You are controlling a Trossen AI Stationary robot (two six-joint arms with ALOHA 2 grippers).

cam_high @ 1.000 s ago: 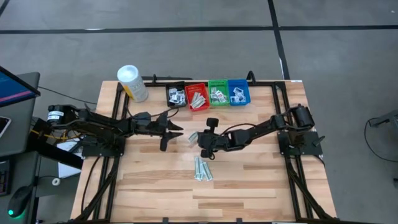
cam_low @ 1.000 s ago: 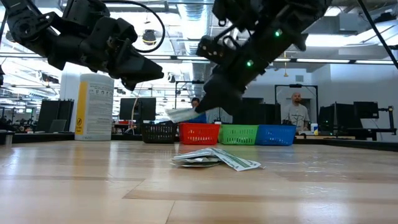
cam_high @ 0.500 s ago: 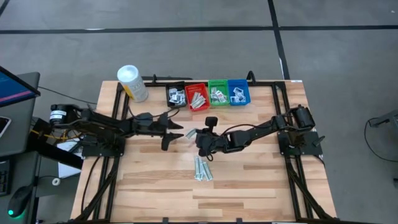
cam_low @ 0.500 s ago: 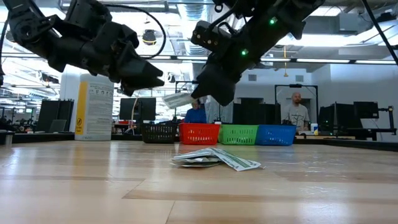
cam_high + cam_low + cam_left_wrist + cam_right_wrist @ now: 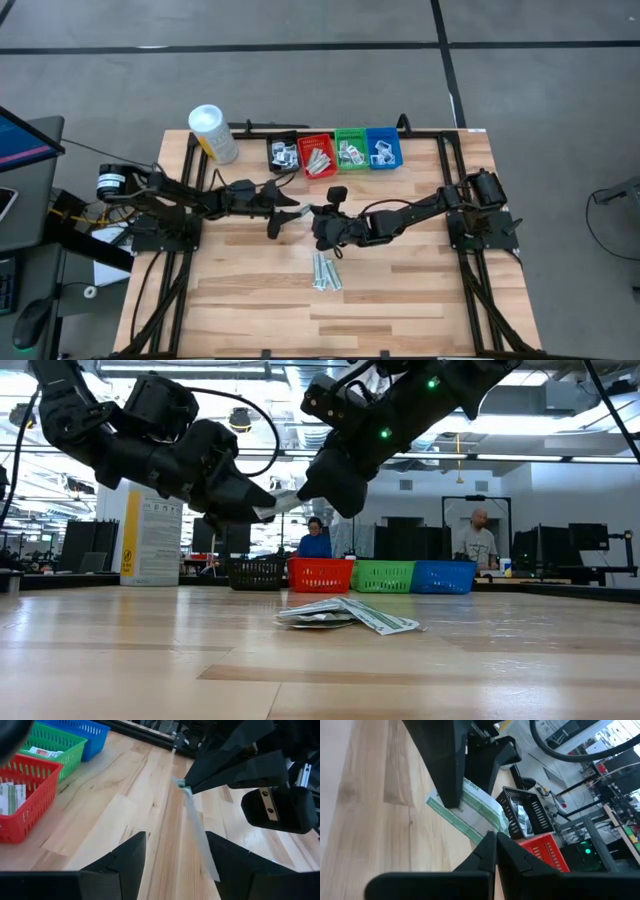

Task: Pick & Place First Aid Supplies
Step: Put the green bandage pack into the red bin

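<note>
Two grippers meet mid-counter, above the wood. Right gripper (image 5: 312, 216) fingers are clenched on one end of a pale-green strip (image 5: 196, 822). Left gripper (image 5: 283, 212) fingers are spread, straddling the strip's free end, not yet pinching. Looks like a handover, though the contact itself is hard to read. Left should close fully before the right lets go. More packets (image 5: 326, 271) lie on the counter (image 5: 400, 290); bins (image 5: 335, 151) sit at the far edge.
</note>
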